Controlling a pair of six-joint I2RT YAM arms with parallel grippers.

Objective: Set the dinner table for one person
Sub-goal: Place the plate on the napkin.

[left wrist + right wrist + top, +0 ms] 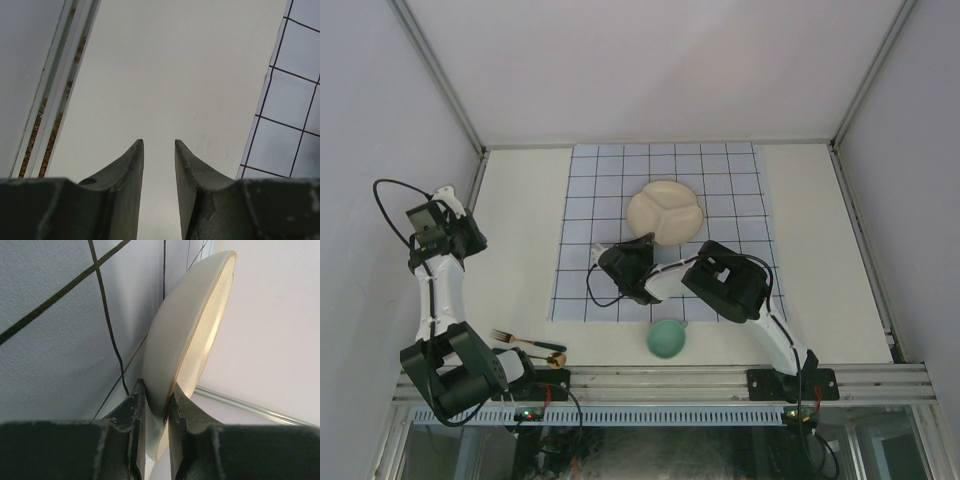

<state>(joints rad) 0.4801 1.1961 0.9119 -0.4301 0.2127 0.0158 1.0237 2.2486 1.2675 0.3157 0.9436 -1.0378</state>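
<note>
Right hand: we see it clenched on the near rim of the divided plate, one finger under the rim and one over it.
Left hand: released; its two fingers stand parted with nothing between them, and it hangs over bare counter at the left side.
Counter: one, cream-white and plain. It carries everything else, and its bare strips show to the left and right of the cloth.
Cloth: one, pale blue with dark grid lines, lying flat on the middle of the counter.
Plates: one, cream, with three compartments. It sits over the far half of the cloth; we cannot tell whether it rests flat or is raised at the gripped edge.
Cups: one teal cup, upright on the counter just off the near edge of the cloth, apart from the plate.
Cutlery: two pieces near the left arm's base. One is a fork with a dark handle; the second piece lies just beside it, and we cannot tell its kind.
Arms: two.
</note>
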